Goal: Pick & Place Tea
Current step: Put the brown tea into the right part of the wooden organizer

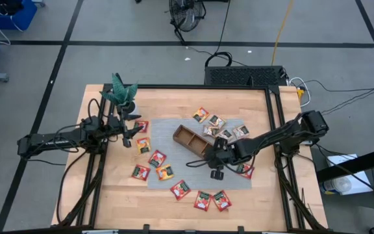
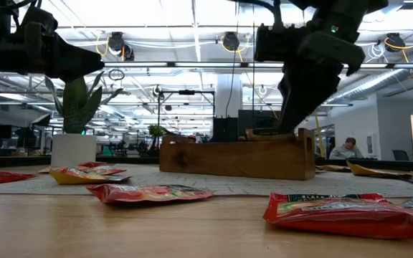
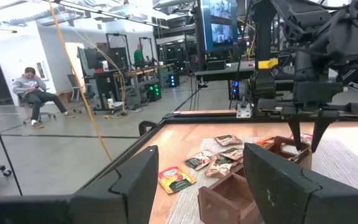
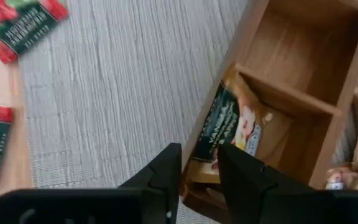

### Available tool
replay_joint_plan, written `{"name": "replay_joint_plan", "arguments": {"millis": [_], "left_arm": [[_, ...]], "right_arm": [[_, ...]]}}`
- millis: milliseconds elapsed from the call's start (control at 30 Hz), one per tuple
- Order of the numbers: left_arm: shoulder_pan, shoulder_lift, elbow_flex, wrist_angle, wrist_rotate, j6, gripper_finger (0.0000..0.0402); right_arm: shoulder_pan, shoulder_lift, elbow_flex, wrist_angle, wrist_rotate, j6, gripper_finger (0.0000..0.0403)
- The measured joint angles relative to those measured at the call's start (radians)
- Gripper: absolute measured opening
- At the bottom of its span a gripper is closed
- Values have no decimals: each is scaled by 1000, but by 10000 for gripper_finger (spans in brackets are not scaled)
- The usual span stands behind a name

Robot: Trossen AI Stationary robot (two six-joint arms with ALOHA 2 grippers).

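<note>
The right gripper (image 4: pixel 199 171) hung over the near end of the wooden tray (image 1: pixel 193 142), which lay slanted in the middle of the grey mat (image 1: pixel 174 177) on the worktop (image 1: pixel 115 195). In the right wrist view its two dark fingers (image 4: pixel 166 168) stood narrow, close on either side of the lower edge of one pale sachet (image 4: pixel 229 127) with a dark label. This sachet leaned tilted inside an end compartment of the tray, against the side wall and just under a divider; the fingers seemed to pinch it, but I cannot tell if the grip was firm. The compartment beyond the divider looked bare. The rest of the tea lay loose on the worktop: a group of pale and orange sachets (image 1: pixel 223 127) just beyond the tray, several red sachets (image 1: pixel 157 157) on the left part of the mat, and more red sachets (image 1: pixel 211 200) along the near edge. One red sachet (image 1: pixel 245 170) lay near the right gripper, partly hidden under the arm. The left gripper (image 1: pixel 135 133) waited at the left edge of the mat, near a potted plant (image 1: pixel 123 94), well apart from the tray. In the left wrist view its fingers (image 3: pixel 135 180) stood wide and held nothing.
</note>
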Motion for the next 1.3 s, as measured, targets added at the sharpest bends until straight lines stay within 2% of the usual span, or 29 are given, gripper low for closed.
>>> {"name": "replay_joint_plan", "arguments": {"millis": [167,233,533,867,1300], "left_arm": [[0,0,0,0,-1,0,235],[0,0,0,0,0,0,234],[0,0,0,0,0,0,235],[0,0,0,0,0,0,235],[0,0,0,0,-1,0,234]], "right_arm": [[0,-4,1,-19,2,-19,17],[0,-4,1,-17,14,-33,7],[0,-5,1,-22,137,-44,0],[6,-5,1,-140,291,113,0],[13,-5,1,-207,345,227,0]]}}
